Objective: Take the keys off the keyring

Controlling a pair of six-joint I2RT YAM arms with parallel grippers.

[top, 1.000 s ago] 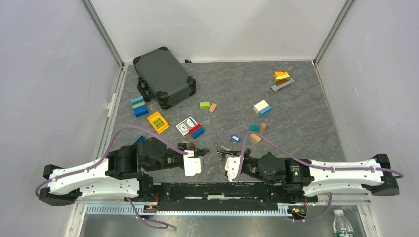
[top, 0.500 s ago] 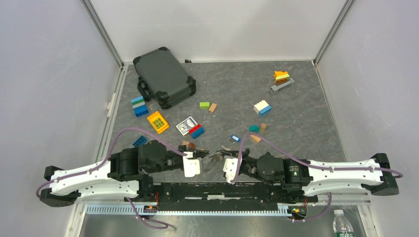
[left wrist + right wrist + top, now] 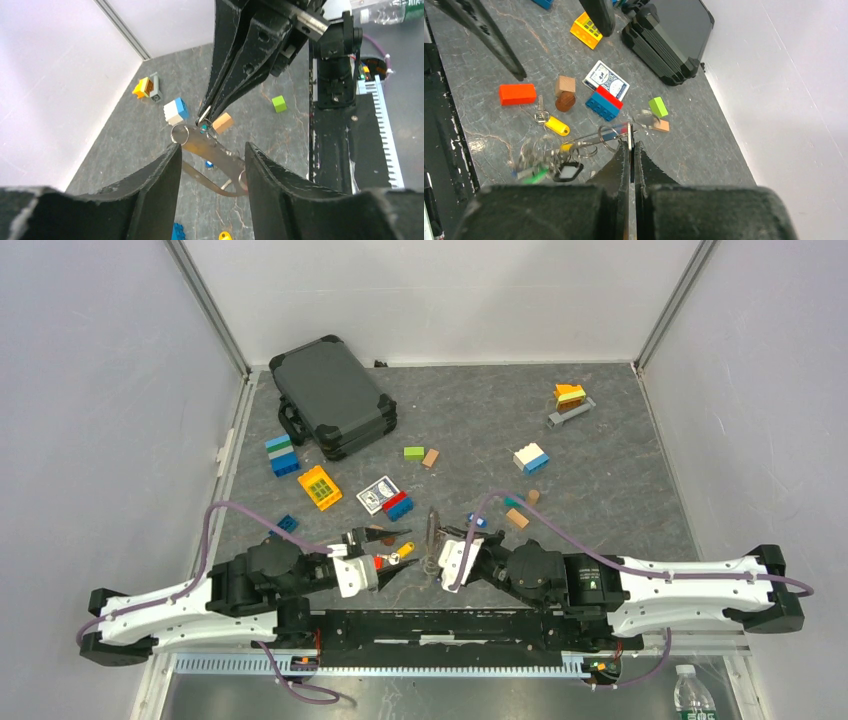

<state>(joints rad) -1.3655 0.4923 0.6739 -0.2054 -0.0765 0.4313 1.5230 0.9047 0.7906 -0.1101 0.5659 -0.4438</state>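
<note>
Top external view: grey marbled desk [image 3: 620,490], white walls [image 3: 450,300], black case [image 3: 333,397] on it. Nearer than the case, right end effector [image 3: 630,132] pinches the keyring [image 3: 594,139]; left end effector [image 3: 210,147] stands spread.

The keyring [image 3: 207,148] is thin, bright bare metal, the keys [image 3: 558,126] have glossy coloured plastic tags, the tabletop [image 3: 600,470] is matt grey with stone-like veining, the case [image 3: 330,395] is dull dark plastic, and one block [image 3: 565,84] is pale bare wood.

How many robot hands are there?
2. The left gripper, open, is near the front, left of centre; the right gripper faces it, shut on the keyring. None seems hidden.
</note>
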